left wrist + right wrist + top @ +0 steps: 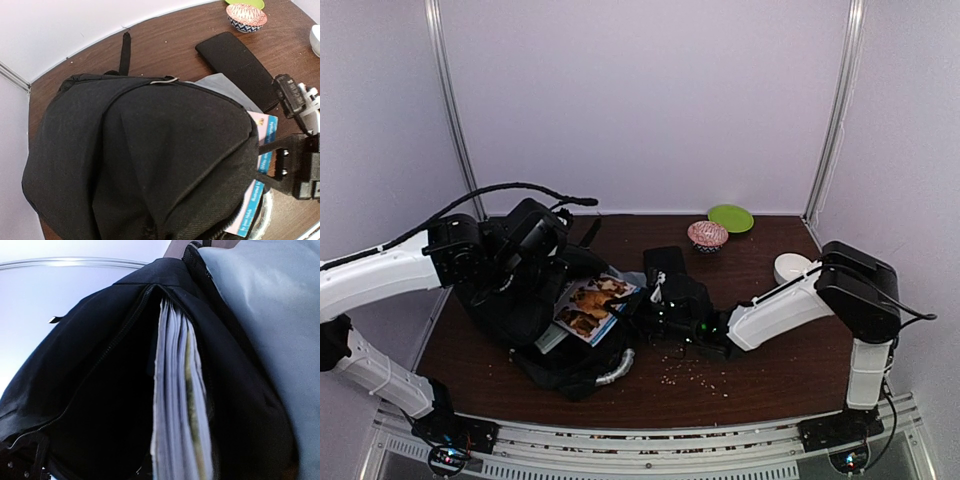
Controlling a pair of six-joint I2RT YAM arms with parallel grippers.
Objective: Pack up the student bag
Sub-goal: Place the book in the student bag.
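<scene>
Black bag (520,315) lay left of centre on the table (770,375), a book (592,305) poking from its open mouth, my left gripper (535,240) clenched atop it, my right gripper (658,300) clenched by the book; whether either held cloth I couldn't tell.

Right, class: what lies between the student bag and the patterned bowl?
A flat black case lies between the student bag and the patterned bowl; the left wrist view shows it best.
</scene>
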